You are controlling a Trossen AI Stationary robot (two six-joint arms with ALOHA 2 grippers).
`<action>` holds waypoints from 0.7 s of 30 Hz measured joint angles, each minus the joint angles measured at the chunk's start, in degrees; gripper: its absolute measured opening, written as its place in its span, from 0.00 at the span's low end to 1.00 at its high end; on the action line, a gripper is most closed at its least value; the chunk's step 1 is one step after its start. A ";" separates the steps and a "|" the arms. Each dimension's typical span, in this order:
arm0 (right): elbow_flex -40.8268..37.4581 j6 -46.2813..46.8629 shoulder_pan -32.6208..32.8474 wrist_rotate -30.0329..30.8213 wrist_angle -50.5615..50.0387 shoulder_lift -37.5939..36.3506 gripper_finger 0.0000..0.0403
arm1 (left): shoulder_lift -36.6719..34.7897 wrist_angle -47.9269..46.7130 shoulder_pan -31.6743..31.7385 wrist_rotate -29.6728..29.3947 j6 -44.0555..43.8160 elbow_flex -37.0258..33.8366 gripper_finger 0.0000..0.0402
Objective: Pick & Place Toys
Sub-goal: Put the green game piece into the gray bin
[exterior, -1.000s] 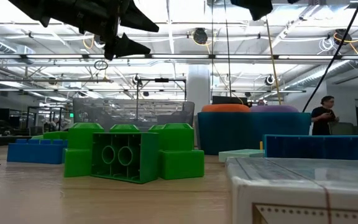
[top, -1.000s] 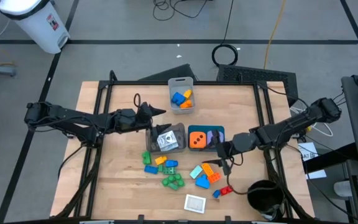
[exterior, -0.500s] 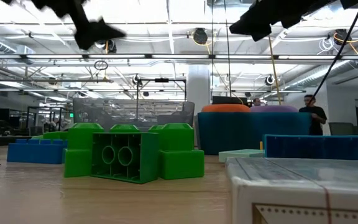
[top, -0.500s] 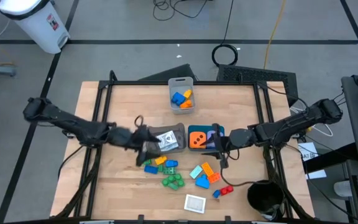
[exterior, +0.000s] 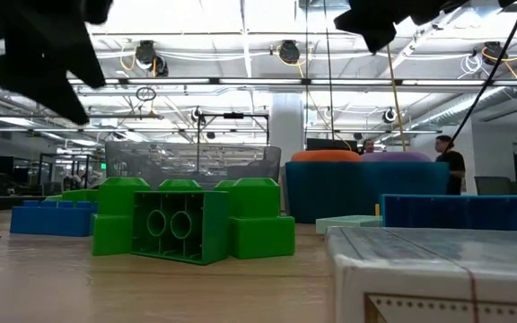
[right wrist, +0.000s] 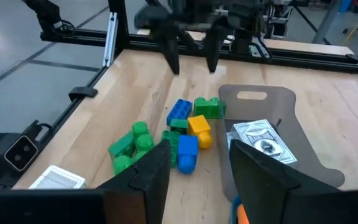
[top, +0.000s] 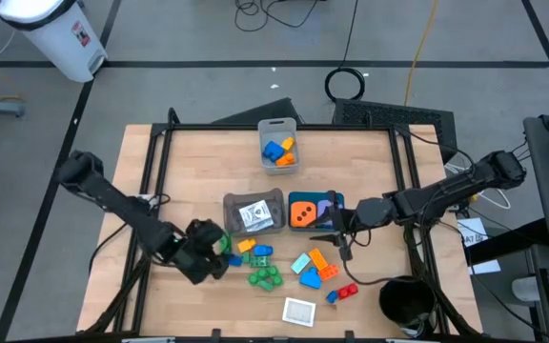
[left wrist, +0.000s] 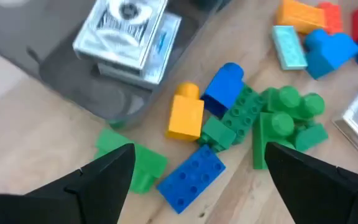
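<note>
Loose bricks lie on the wooden table: a blue brick (left wrist: 191,177), a yellow one (left wrist: 185,112) and green ones (left wrist: 278,118), also seen in the high view (top: 255,262). More orange, blue and red bricks (top: 317,269) lie toward the right. My left gripper (top: 217,248) hangs open just above the left cluster, its fingers on either side of the blue and green bricks (left wrist: 197,149), touching none. My right gripper (top: 335,229) is partly shut and empty beside the teal bin (top: 336,202) that holds an orange die (top: 302,213).
A grey bin (top: 273,198) holds white-edged cards (top: 254,217). A pale grey bin (top: 278,129) at the far side holds blue and orange bricks. A white card (top: 299,310) box lies near the front edge. A black round container (top: 406,300) stands at the near right corner.
My left gripper has gone from beside the grey bin toward the table's near edge and down, and now hangs over the left cluster of bricks. My right gripper has shifted a little toward the teal bin. No toy has moved.
</note>
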 joint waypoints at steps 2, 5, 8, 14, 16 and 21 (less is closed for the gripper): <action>0.00 -0.01 -0.01 0.01 0.48 0.01 0.39 | 2.09 -1.34 0.93 2.47 -2.05 0.09 0.91; 0.00 -0.31 -0.01 0.00 1.38 0.00 0.39 | 4.29 -3.97 2.76 6.54 -4.97 0.05 0.91; 0.00 -1.69 -0.01 -0.01 2.03 0.00 0.39 | 5.69 -5.44 4.25 9.52 -8.19 0.05 0.91; 0.00 -4.69 -0.10 -0.01 2.98 0.02 0.39 | 8.70 -5.32 6.11 10.02 -16.54 0.05 0.91; 0.00 -5.39 -0.10 0.01 3.82 0.00 0.39 | 10.21 -5.24 6.69 10.04 -18.48 0.05 0.91; 0.00 -6.89 -0.10 -0.01 5.63 0.02 0.39 | 14.73 -5.33 7.94 11.23 -19.22 -0.02 0.91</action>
